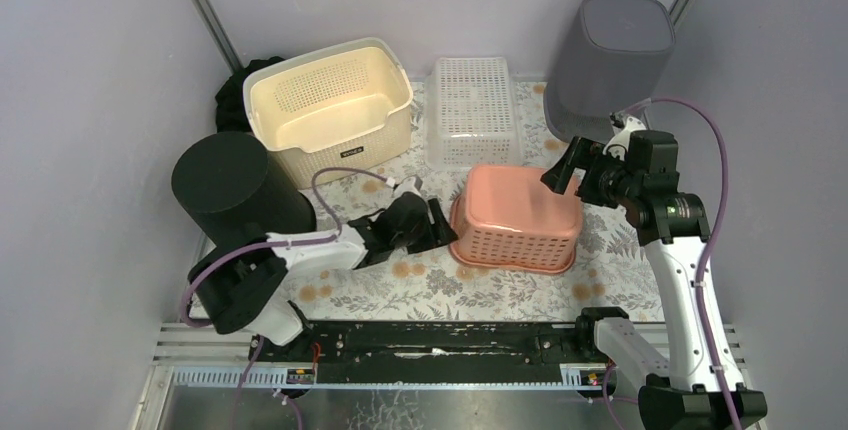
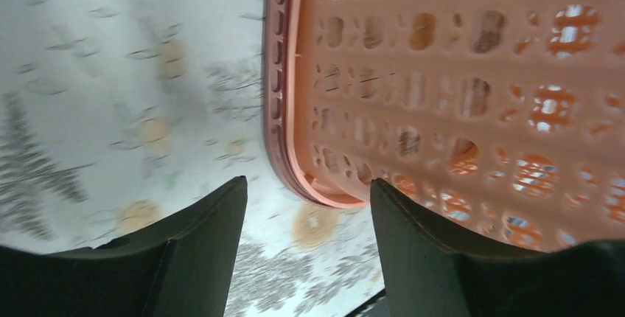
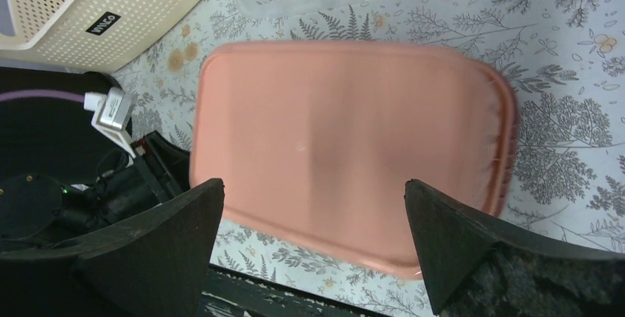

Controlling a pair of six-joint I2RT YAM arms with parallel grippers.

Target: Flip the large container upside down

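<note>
So the pink basket sat bottom-up mid-table, flip basically done I'd say, with my left gripper spread and empty just beside its left wall and my right gripper wide open over its far right corner.

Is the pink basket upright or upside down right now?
Upside down. The pink basket has its solid base facing up and its rim down on the tablecloth.

the pink basket is smooth, faintly glossy plastic, its walls perforated; the worktop has a matt, floral-printed covering.
</note>
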